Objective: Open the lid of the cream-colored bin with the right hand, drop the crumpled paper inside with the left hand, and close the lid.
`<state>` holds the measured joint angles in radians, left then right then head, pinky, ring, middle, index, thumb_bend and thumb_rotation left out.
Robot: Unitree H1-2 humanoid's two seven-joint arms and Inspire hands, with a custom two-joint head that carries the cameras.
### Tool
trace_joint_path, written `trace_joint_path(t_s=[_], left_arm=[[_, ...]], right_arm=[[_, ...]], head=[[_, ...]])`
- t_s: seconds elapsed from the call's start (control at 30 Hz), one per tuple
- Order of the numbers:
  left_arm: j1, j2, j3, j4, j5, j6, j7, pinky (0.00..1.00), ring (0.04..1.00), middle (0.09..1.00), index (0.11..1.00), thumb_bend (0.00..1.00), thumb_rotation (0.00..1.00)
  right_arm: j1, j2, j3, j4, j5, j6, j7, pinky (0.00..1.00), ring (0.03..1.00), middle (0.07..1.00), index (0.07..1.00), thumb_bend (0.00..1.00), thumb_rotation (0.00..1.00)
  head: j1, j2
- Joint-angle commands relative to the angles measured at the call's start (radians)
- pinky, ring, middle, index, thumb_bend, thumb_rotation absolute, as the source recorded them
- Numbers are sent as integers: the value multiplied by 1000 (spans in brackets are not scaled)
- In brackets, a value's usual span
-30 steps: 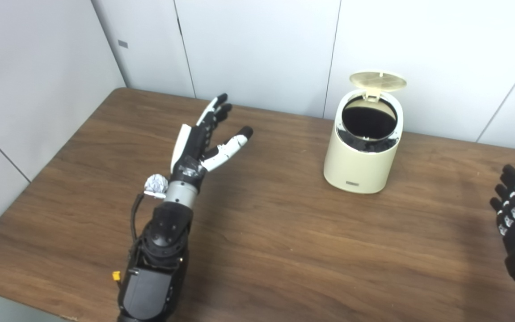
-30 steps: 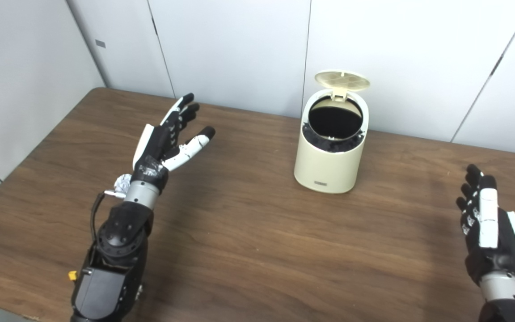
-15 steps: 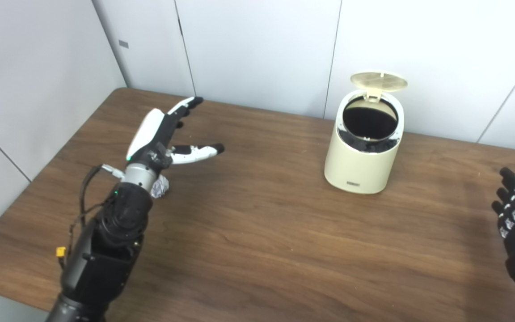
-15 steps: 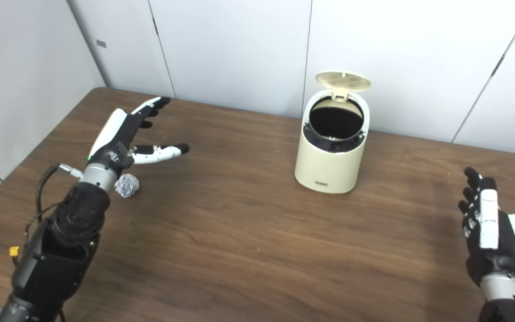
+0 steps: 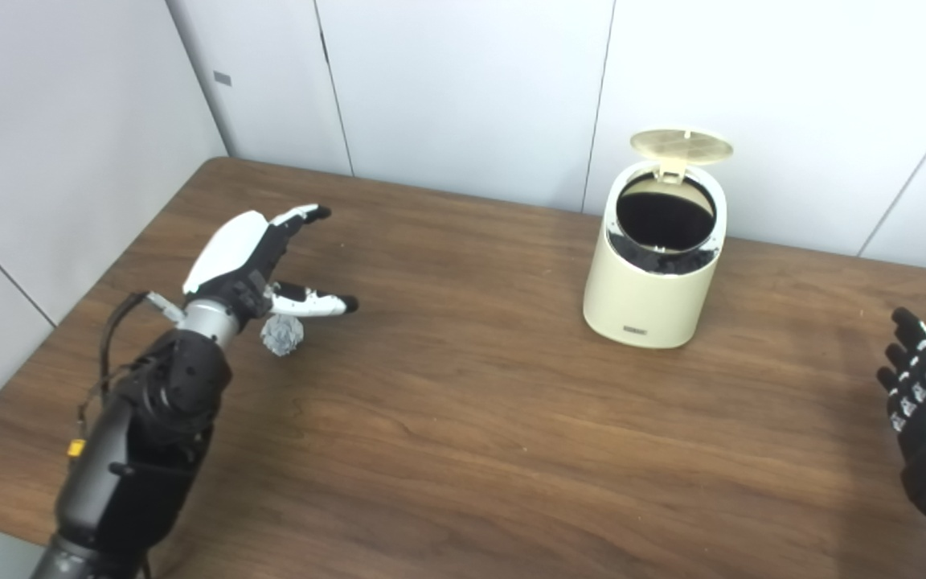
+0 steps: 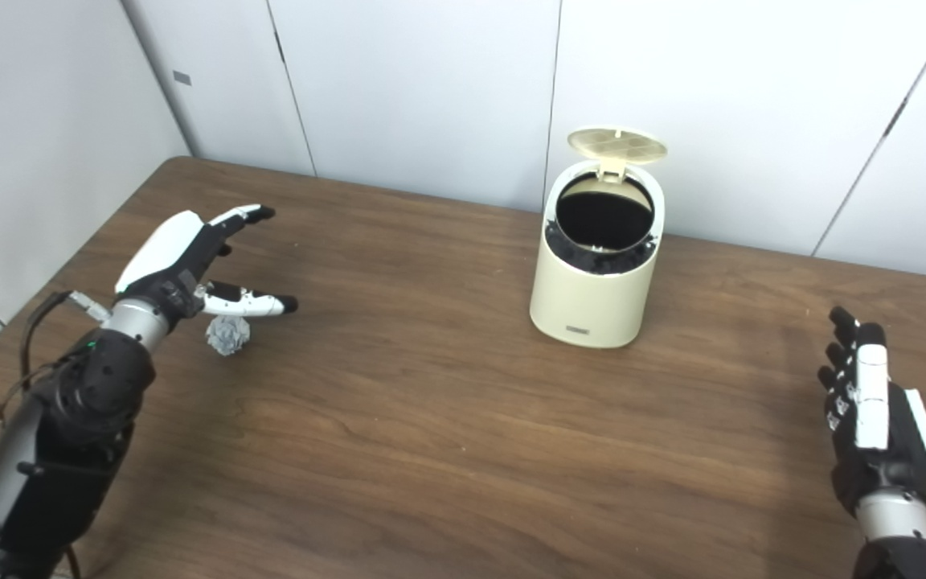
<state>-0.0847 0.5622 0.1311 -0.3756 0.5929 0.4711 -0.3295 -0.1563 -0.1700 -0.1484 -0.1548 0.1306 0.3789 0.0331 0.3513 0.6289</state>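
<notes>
The cream-colored bin [image 5: 649, 273] stands at the table's back, right of centre, its round lid [image 5: 681, 146] tipped up behind a dark opening. A crumpled paper ball [image 5: 282, 335] lies on the table at the left. My left hand [image 5: 247, 259] hovers just above it, palm down, fingers spread, open and holding nothing. At the table's right edge my right hand [image 6: 871, 418] is held up, fingers straight, open and far from the bin.
The brown wooden table [image 5: 471, 418] meets pale wall panels [image 5: 463, 88] at the back and the left. The bin stands close to the back wall.
My left hand has swung left and back toward me, turning palm down over the paper ball, which now shows beside the wrist. The right hand has barely shifted. The bin's lid stays up.
</notes>
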Motion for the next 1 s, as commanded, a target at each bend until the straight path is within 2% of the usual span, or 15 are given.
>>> trace_joint_path(t_s=[0.0, 0.23, 0.43, 0.6, 0.83, 0.97], left_arm=[[-9, 39, 16, -30, 31, -3, 6, 782, 899, 895, 875, 882, 203], [20, 67, 9, -34, 105, -2, -15, 752, 875, 877, 856, 882, 228], [15, 58, 26, -43, 221, -2, -144, 724, 873, 876, 854, 879, 152], [4, 41, 32, -41, 295, -1, -221, 633, 790, 827, 817, 892, 130], [6, 40, 29, -28, 293, -2, -234, 600, 738, 782, 769, 888, 112], [5, 24, 45, -26, 285, -2, -250, 611, 735, 770, 755, 875, 96]], right_arm=[[-35, -2, -2, -21, -4, -45, -3, 1000, 1000, 1000, 916, 535, 1000], [-36, 0, -9, -3, 12, -56, 6, 1000, 1000, 1000, 912, 520, 1000], [-33, -11, -8, 12, 16, -73, 22, 1000, 1000, 1000, 909, 528, 1000], [-32, -15, -8, 29, 13, -97, 29, 1000, 1000, 988, 906, 541, 1000], [-34, -18, -9, 51, 11, -116, 28, 1000, 1000, 979, 902, 552, 1000], [-36, -19, -11, 62, 14, -126, 29, 1000, 1000, 974, 902, 561, 1000]], head=[[-1, 2], [-3, 5], [-2, 10], [-1, 9], [0, 8], [0, 10]])
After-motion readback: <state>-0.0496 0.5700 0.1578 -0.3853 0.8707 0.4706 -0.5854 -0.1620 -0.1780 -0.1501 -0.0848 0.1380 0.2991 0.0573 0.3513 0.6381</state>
